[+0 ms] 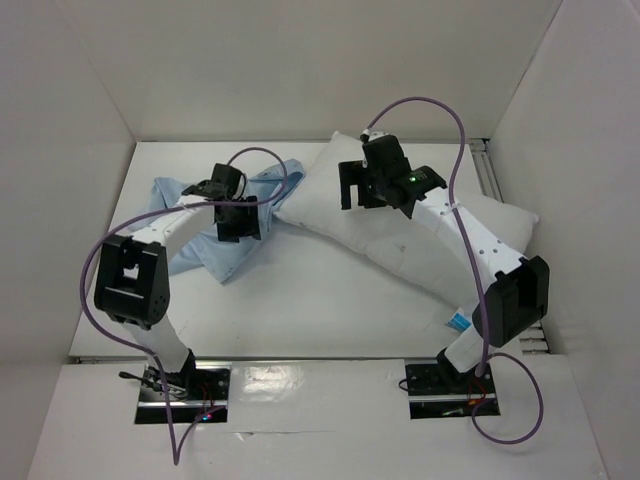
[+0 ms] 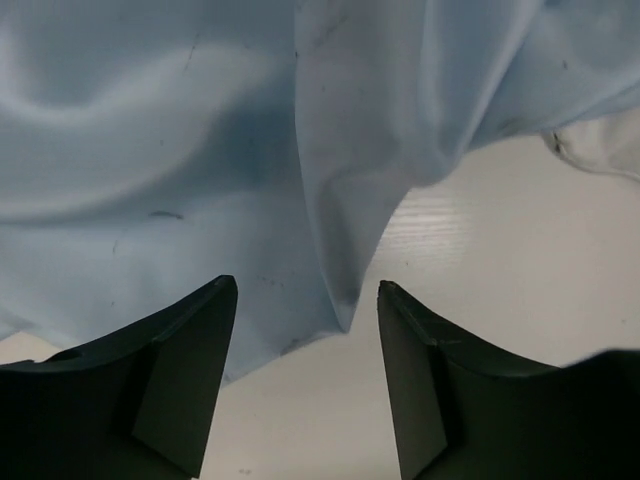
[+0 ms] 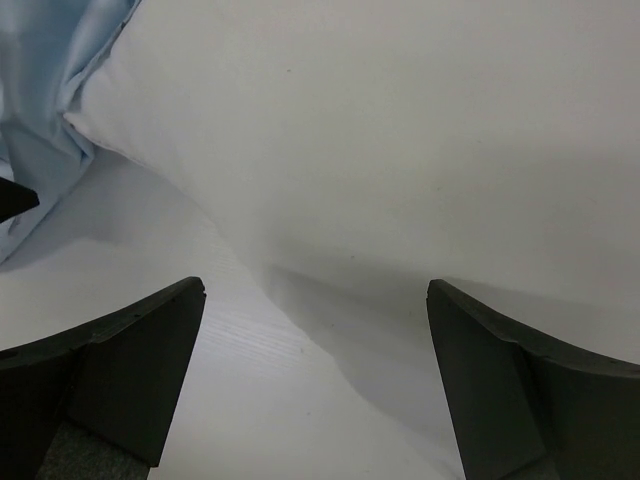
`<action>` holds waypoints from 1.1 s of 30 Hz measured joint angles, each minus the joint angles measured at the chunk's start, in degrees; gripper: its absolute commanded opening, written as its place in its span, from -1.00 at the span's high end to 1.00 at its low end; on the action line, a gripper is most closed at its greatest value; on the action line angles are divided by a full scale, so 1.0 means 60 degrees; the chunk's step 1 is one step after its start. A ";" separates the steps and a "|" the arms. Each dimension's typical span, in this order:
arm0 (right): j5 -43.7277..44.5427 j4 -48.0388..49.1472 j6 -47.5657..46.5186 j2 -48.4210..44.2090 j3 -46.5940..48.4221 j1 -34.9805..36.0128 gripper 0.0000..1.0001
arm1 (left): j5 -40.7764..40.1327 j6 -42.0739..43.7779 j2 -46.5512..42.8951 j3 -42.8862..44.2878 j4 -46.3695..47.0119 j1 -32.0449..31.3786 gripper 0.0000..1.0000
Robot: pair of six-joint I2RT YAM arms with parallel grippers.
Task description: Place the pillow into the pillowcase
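Note:
The pillow (image 1: pixel 390 250) is a plump white cushion lying from the table's middle to its right side, and it fills the top of the right wrist view (image 3: pixel 380 130). My right gripper (image 1: pixel 362 195) hovers over its left end, and in its own view it (image 3: pixel 315 285) is open wide with nothing between the jaws. The pillowcase (image 1: pixel 210 255) is limp light blue cloth, crumpled at the left. My left gripper (image 1: pixel 238 225) is over its right part. In the left wrist view that gripper (image 2: pixel 308 290) stands open, with a hanging fold of the pillowcase (image 2: pixel 150 150) just beyond the fingertips, ungripped.
White walls close in the table (image 1: pixel 300 310) at the back and on both sides. A small blue tag (image 1: pixel 458 322) shows at the pillow's near right end, beside the right arm. An edge of the pillowcase (image 3: pixel 40 100) touches the pillow's left corner.

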 measured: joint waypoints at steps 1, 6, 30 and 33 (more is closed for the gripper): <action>0.0029 0.0004 0.0011 0.0004 0.0000 0.0015 -0.99 | 0.0004 -0.0007 0.0164 0.0058 0.0095 0.0004 -0.34; -0.0076 0.0015 0.0051 0.0117 0.0000 0.0040 -0.99 | -0.0047 -0.0164 0.1253 0.0499 0.0277 0.0113 1.00; 0.1989 0.1428 0.0885 0.2266 0.0517 0.2820 -1.00 | 0.0270 0.0018 0.0138 0.4615 -0.2102 0.1512 1.00; 0.3530 0.1078 0.0831 0.2758 0.1035 0.3162 -1.00 | 0.0448 0.0018 0.0291 0.4827 -0.2299 0.1836 1.00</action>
